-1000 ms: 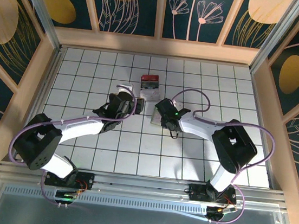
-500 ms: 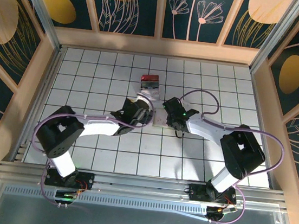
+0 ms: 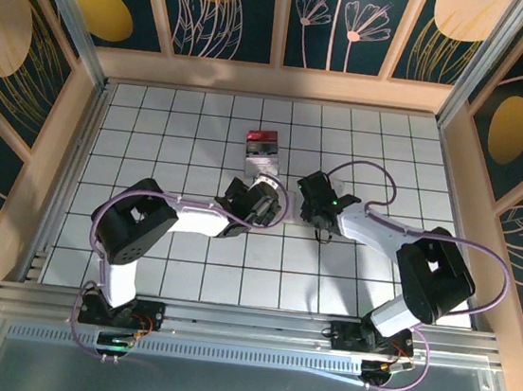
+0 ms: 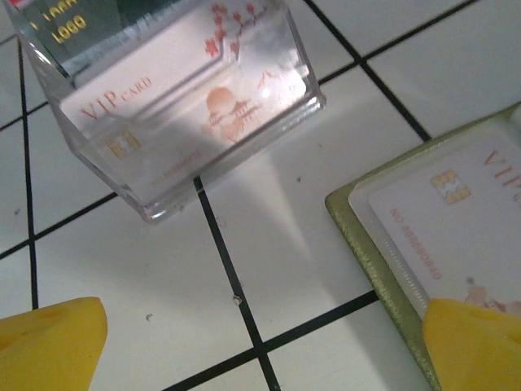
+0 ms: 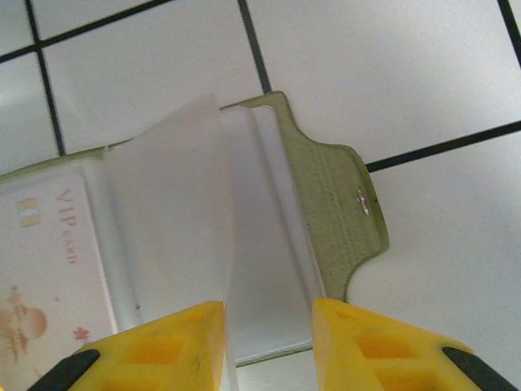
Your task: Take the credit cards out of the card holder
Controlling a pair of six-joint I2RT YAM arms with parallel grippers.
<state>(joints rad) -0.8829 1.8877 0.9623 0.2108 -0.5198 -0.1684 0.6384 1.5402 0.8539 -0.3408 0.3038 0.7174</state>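
Right gripper point(image 5: 264, 311) hangs low over the open card holder point(image 5: 330, 175). Its yellow fingers point(image 5: 175, 342) are drawn in but parted, with a plain gap between them. A clear sleeve leaf point(image 5: 167, 204) stands up from the holder right at the fingertips. Its free edge runs along the inner side of one finger and the other finger is clear of it, so nothing is clamped. Just past that second finger lies the holder's olive closing tab with a small metal snap point(image 5: 364, 200). On the other side of the leaf, a pale VIP card point(image 5: 45, 269) with a gold chip sits in its pocket.

Left gripper point(image 4: 264, 326) is spread wide, released and holding nothing, with bare white tile point(image 4: 277, 236) between its fingers. One fingertip sits at the holder's olive-edged corner; whether it touches cannot be told. The same card shows there under the clear sleeve. Farther ahead, a strip of tile away from the holder, stands a clear box point(image 4: 244, 130). It holds a second VIP card point(image 4: 183, 110) against its front wall and a dark card with gold lettering point(image 4: 69, 32) behind that.
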